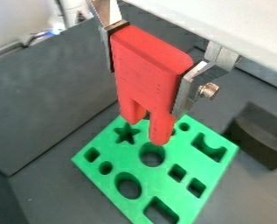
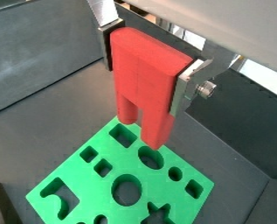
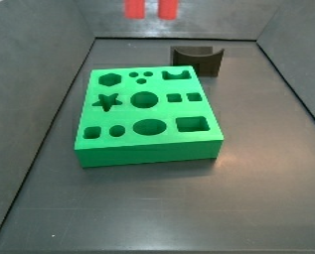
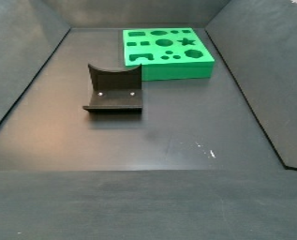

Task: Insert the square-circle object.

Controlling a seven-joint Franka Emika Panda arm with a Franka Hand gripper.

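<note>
The square-circle object (image 1: 147,74) is a red piece with two prongs, one rounded and one square. My gripper (image 1: 150,70) is shut on it, a silver finger (image 1: 194,87) on each side, as both wrist views show (image 2: 148,70). The prongs point down and hang above the green board (image 1: 158,179) with shaped holes, apart from it. In a side view the prong tips (image 3: 152,9) show high at the back, beyond the board's (image 3: 167,112) far edge. The gripper is out of view in both side views.
The dark fixture (image 3: 196,60) stands on the floor behind the board's far right corner; it also shows in a side view (image 4: 113,91) and a wrist view (image 1: 263,136). Grey walls slope up around the dark floor (image 4: 176,178).
</note>
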